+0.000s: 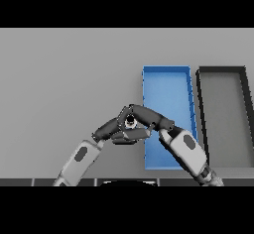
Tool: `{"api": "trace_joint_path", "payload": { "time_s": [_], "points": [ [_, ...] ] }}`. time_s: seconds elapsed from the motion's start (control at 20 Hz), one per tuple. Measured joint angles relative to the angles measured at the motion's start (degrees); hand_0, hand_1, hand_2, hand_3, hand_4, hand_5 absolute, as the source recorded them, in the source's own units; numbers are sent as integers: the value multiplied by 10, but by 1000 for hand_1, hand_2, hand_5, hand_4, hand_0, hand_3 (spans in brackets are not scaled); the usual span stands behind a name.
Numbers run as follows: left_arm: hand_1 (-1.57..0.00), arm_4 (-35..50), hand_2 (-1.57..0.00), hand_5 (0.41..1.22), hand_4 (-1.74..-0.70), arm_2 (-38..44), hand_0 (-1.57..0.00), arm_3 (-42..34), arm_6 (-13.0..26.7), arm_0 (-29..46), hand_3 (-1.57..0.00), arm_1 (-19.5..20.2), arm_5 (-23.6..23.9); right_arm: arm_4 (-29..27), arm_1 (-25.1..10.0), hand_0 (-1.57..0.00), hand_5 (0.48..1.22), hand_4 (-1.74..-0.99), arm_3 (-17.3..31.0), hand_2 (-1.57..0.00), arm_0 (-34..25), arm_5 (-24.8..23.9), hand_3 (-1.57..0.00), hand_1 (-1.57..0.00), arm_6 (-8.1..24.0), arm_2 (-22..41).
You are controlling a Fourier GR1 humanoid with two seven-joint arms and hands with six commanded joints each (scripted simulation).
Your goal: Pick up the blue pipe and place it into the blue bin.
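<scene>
One grey table point(64, 79) carries two bins. The left hand point(115, 127) and right hand point(141, 115) meet just left of the blue bin point(166, 79), fingers curled together round one small pale object point(130, 123), seemingly the pipe. A dark bin point(223, 79) stands rightmost.

I see a plain grey table point(64, 79) with no pattern on it. On it sits a bright blue bin point(166, 87), uniform in colour inside and out. Just right of that bin is a second bin point(223, 72) with black walls and a grey floor. Left of the blue bin, both my hands point(116, 128) point(149, 116) are dark, almost black, on white and grey arms. Between them I make out a small pale, whitish round thing point(130, 122) with a dark centre.
</scene>
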Motion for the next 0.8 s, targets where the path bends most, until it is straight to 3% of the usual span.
{"api": "trace_joint_path", "payload": {
  "time_s": [0.15,0.35,0.6,0.65,0.8],
  "points": [
    [-84,9,-81,697,-871,5,-89,6,2,-2,-82,-4,-2,5,1,-1569,1219,-1487,-2,-1569,-5,-15,-1569,-1569,6,-3],
    [-34,30,-32,625,-895,17,-36,11,35,13,-33,-13,2,8,4,-1570,1220,-1489,8,-1570,-2,-16,-1570,-1570,1,-2],
    [-10,37,-10,527,-918,12,-11,-1,58,29,-10,-18,2,-152,14,-1571,1221,-1491,-4,-1571,-26,-56,-1571,-1571,74,-37],
    [-8,39,-8,515,-922,9,-9,-8,56,38,-8,-14,0,-190,8,-1571,1221,-1490,-13,-1571,-43,-81,-1571,-1571,89,-52],
    [-4,41,-3,496,-926,8,-4,-16,77,36,-4,-14,-1,-232,-17,-1571,1221,-1493,-13,-1571,-117,-130,-1571,-1571,112,-84]
  ]
}}
